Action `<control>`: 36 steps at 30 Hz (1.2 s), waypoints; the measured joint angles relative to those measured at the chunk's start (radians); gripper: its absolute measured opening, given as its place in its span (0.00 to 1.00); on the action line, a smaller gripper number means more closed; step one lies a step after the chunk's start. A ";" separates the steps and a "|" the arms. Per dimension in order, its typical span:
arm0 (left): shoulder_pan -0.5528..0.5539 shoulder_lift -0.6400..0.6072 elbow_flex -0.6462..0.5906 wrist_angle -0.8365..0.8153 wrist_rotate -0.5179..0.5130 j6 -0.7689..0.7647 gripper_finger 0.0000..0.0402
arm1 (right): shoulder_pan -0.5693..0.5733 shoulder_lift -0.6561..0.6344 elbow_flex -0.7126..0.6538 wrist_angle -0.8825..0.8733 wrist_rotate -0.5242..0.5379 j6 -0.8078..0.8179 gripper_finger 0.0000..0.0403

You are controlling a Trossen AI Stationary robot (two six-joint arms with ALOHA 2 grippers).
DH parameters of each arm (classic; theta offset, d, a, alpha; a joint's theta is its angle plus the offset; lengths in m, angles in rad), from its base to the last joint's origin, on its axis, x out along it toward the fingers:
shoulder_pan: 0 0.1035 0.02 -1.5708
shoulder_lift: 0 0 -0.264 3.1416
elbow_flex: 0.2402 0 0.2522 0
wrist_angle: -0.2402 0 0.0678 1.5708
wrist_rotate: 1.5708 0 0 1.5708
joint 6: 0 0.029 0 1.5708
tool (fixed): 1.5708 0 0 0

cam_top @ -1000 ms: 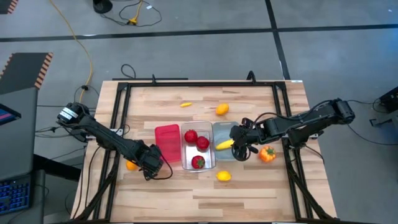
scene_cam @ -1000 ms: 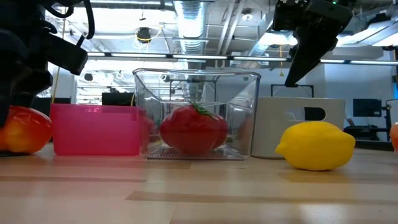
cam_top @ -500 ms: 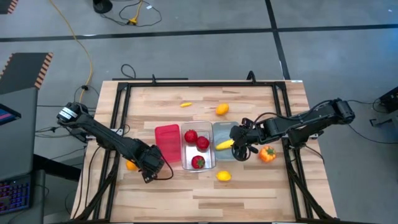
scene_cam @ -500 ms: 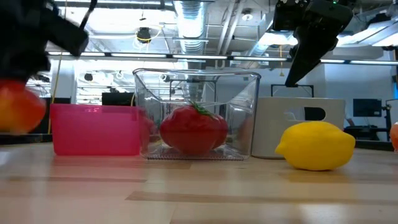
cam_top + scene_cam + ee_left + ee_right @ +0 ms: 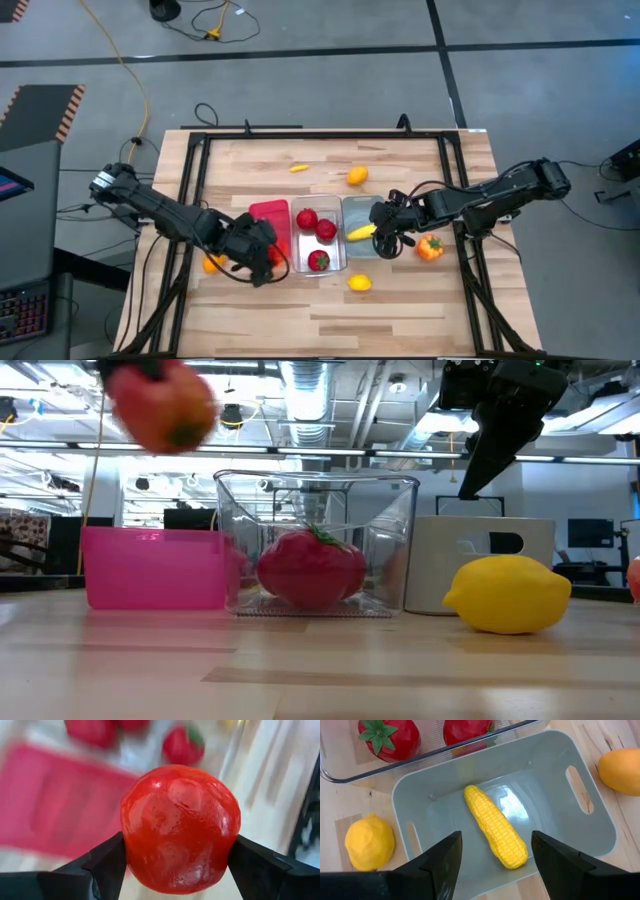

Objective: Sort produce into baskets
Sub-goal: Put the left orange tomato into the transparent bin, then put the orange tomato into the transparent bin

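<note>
Red tomato (image 5: 180, 827) gripped in left claw (image 5: 268, 254), raised above near end of red basket (image 5: 268, 223). Clear basket (image 5: 320, 262): three red items. Pale blue basket (image 5: 580, 827): yellow corn (image 5: 496, 826); right claw (image 5: 495, 856) open, hovering above. Lemon (image 5: 359, 283), pepper (image 5: 430, 247) loose on wooden surface (image 5: 400, 310).

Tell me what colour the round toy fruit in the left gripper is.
Red. The round glossy toy fruit pinched in the left gripper shows best in the left wrist view.
</note>
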State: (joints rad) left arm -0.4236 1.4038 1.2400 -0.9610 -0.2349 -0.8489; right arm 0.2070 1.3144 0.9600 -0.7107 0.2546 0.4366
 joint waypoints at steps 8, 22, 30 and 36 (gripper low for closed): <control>0.088 0.057 0.000 0.210 -0.089 0.218 0.71 | 0.000 0.000 0.000 -0.001 0.007 0.000 0.66; 0.228 0.137 0.000 0.330 0.042 0.350 0.72 | 0.001 0.000 0.000 -0.008 -0.004 0.000 0.66; 0.249 0.144 -0.001 0.331 0.056 0.386 0.91 | 0.003 -0.008 0.000 -0.027 -0.051 0.000 0.66; 0.262 0.143 0.000 0.332 0.057 0.378 0.99 | 0.002 -0.083 0.000 -0.134 -0.050 0.001 0.66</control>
State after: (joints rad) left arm -0.1613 1.5471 1.2396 -0.6289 -0.1784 -0.4711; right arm 0.2094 1.2309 0.9600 -0.8444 0.2049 0.4375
